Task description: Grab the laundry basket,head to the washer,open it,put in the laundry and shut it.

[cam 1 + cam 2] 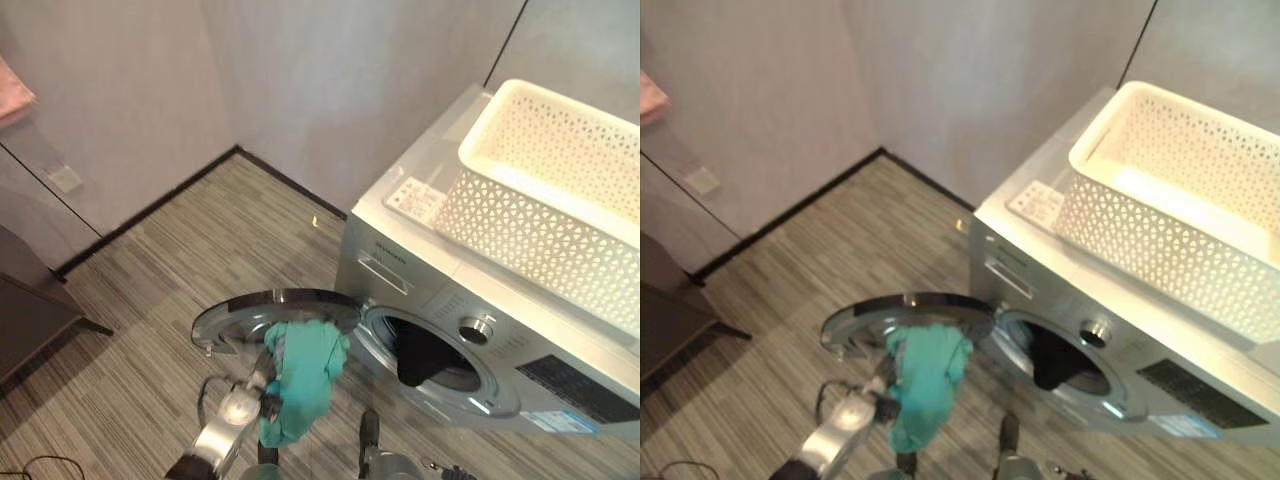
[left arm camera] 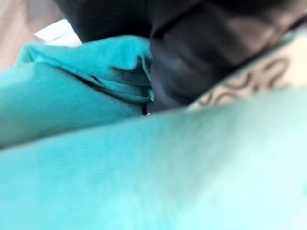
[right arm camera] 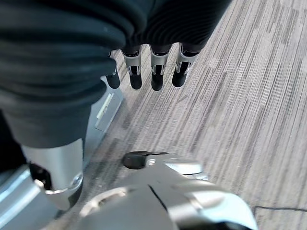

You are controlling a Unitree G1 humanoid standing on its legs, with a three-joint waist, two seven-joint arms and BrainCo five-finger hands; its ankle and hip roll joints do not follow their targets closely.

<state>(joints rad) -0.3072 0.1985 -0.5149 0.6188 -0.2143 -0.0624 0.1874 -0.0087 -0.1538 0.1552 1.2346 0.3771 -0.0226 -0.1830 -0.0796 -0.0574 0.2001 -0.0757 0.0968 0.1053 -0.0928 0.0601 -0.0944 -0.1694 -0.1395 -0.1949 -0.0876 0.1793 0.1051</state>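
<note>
The washer (image 1: 470, 330) fills the lower right of the head views, silver, with its round door (image 1: 275, 318) swung open towards the lower centre. Inside the drum opening (image 1: 425, 355) a dark piece of laundry is visible. On top of the washer, at the upper right, stands the white laundry basket (image 1: 545, 200) with its perforated walls; it looks empty from here. The striped grey floor (image 1: 180, 250) takes the left and centre, and it meets the pale wall at a dark skirting line.

At the lower centre, just in front of the open door, hangs a teal cloth (image 1: 300, 380). The left hand (image 1: 268, 400) is gripping this cloth, its fingers nearly closed. The right hand (image 3: 148, 67) hangs above the floor, its fingers straight and relaxed, holding nothing.
</note>
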